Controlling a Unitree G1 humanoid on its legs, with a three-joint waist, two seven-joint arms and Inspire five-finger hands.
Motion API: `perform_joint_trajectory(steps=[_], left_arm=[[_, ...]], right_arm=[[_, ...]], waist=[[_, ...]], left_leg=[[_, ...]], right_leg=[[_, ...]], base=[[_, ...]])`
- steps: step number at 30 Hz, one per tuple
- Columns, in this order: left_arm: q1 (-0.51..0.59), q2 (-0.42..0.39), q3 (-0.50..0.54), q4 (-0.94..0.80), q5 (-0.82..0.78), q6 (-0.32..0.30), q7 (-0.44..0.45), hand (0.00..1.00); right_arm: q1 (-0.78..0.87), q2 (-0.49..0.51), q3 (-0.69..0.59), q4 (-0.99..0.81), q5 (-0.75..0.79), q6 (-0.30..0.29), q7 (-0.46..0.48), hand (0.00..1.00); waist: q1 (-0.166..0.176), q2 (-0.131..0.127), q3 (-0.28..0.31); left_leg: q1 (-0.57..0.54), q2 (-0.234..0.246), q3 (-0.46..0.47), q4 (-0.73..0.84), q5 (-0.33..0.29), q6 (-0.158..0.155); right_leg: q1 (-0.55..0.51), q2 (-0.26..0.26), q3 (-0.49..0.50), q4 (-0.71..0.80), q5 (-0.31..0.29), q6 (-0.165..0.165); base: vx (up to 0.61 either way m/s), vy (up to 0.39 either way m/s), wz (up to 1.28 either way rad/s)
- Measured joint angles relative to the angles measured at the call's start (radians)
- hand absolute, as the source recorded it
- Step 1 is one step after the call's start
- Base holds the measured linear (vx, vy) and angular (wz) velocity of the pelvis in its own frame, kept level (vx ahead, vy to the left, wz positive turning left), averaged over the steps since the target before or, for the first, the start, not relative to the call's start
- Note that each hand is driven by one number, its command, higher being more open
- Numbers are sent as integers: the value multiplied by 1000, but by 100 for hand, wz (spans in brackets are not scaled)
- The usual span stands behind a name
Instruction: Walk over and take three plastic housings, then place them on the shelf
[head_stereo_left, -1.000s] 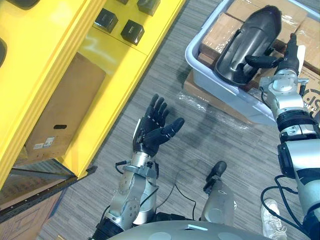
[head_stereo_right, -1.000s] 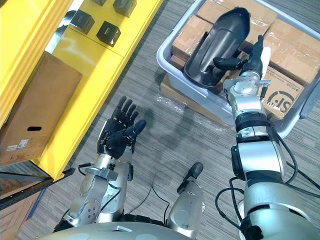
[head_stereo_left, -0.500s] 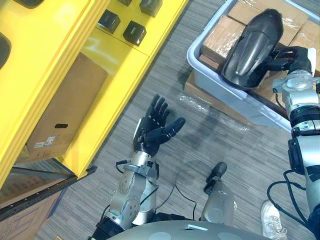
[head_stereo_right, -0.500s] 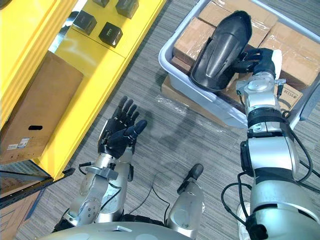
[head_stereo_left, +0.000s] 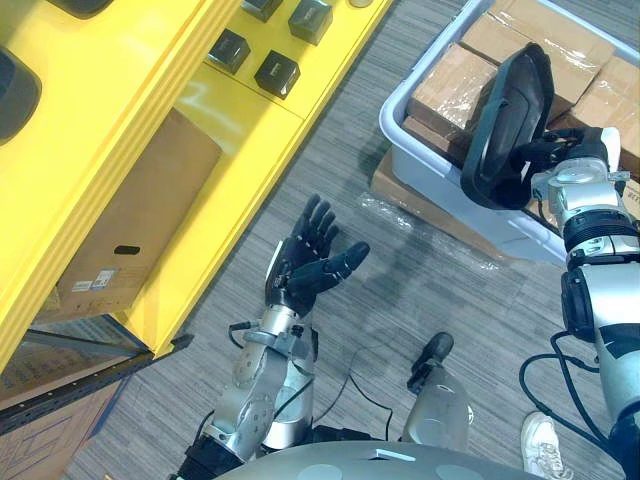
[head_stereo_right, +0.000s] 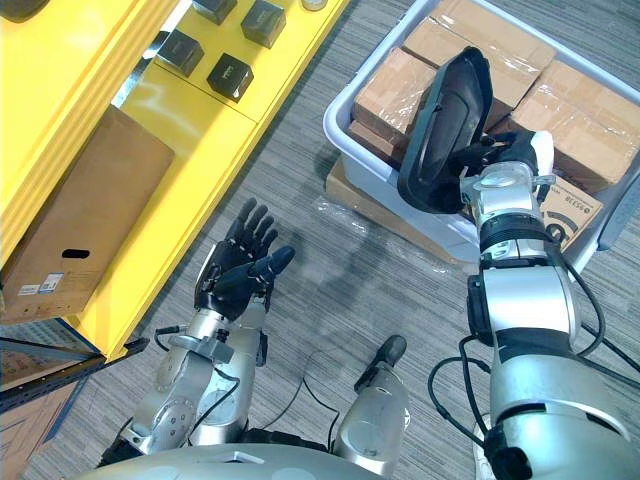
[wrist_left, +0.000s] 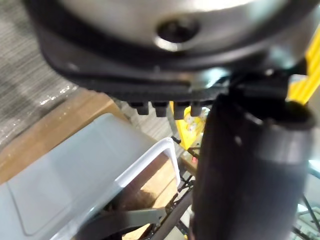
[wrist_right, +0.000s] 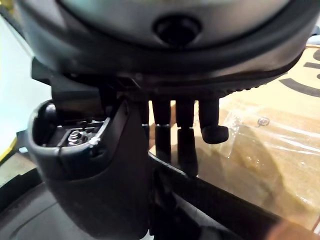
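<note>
Left eye view, near to far. Left hand (head_stereo_left: 308, 268), lower centre of frame: palm up, fingers straight and spread, holding nothing, over bare carpet. Right hand (head_stereo_left: 572, 150), right edge above mid-height: closed on the black plastic housing (head_stereo_left: 505, 125). The right wrist view confirms fingers (wrist_right: 175, 132) curled over its rim. Housing location: upper right of frame, over the near wall of the grey bin (head_stereo_left: 400, 125), which holds wrapped cardboard boxes (head_stereo_left: 450, 85). Whether its lower end touches the bin cannot be determined. Orientation: stood on edge, long axis running nearly top to bottom of frame, upper end leaning slightly right, hollow side facing frame right and up toward the camera. Yellow shelf (head_stereo_left: 170, 110) occupies the left of frame, with small black cubes (head_stereo_left: 277, 72) on its ledge at upper centre and a brown carton (head_stereo_left: 130, 230) beneath. Finding: the shelf lies to frame left of the held housing and well apart from it. The empty left hand sits between them and is the nearer to the shelf. Judgement: the housing must travel leftward across the frame, by reach, hand-over or a turn of the body.
</note>
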Motion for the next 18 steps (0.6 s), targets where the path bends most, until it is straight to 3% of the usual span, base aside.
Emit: perform_joint_trajectory(steps=[4,7,10,15,18], left_arm=[[9,11,1,0,0,0,-7,100],[6,13,0,-4,42,-6,-39,100],[-20,17,-3,-23,77,-6,-51,100],[-209,42,9,-23,79,21,-52,100],[-379,69,42,-14,82,79,-42,100]], right_arm=[[1,0,-5,3,0,-31,-36,0],[10,0,-1,4,-16,-78,-110,0],[15,0,36,-9,-70,-87,-170,0],[16,0,65,-89,-123,-104,-223,0],[15,-1,76,-147,-174,-132,-243,0]], waist=[[0,0,0],[-3,-1,0],[-11,-3,1],[-57,-5,2],[-79,-8,3]], left_leg=[[-5,0,1,1,0,0],[-8,0,7,0,2,-1],[-6,2,24,0,1,-1],[3,21,54,-1,0,-2],[4,49,73,-1,-3,-6]], right_leg=[[-5,0,1,-2,1,2],[-9,0,4,-6,8,11],[-19,1,23,-14,17,15],[-23,24,53,-45,45,8],[-30,55,74,-74,67,-4]], base=[[-17,-43,0],[-8,-45,-3],[-8,-29,-17],[-41,-40,-21],[-89,-68,-28]])
